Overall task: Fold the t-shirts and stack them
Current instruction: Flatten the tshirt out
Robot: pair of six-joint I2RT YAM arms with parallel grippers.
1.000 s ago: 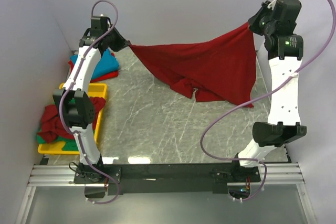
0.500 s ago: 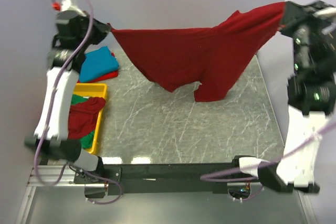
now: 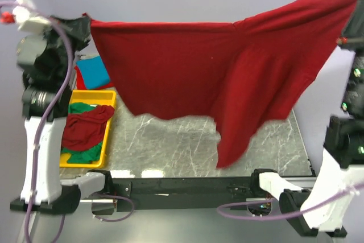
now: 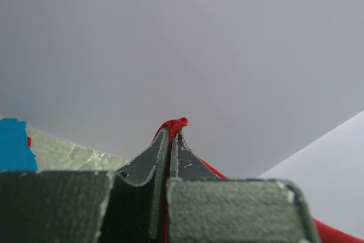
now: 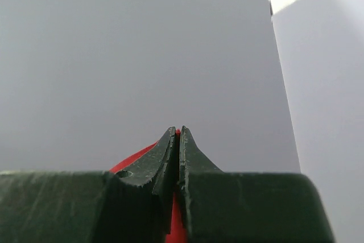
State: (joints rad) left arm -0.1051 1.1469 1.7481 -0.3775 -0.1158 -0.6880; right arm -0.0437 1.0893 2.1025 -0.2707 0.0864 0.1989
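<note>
Pinching a bunched corner of the dark red t-shirt [image 3: 216, 78], the left gripper [image 4: 172, 135] stood high at the far left with its jaws pressed together on the cloth. A small red nub poked out past the tips. Below that arm, at the left edge of the table [image 3: 170, 143], a turquoise t-shirt [image 3: 94, 72] lay at the back. Just in front of it sat the yellow tray [image 3: 111, 99]. A green shirt [image 3: 84, 107] lay in the tray, with a crumpled second dark red shirt [image 3: 85, 128] heaped on it.

From the left grip the held shirt stretched across the whole width of the scene, hanging in the air above the marble-patterned tabletop. Its upper edge ran nearly level and then rose towards the right. Its lower edge hung unevenly, and the longest flap drooped right of centre towards the near edge of the table.

At the far right the right gripper [image 5: 177, 131] was clamped on the other end of the shirt. Red cloth showed between and below its closed jaws, against the pale wall [image 5: 142, 55].
</note>
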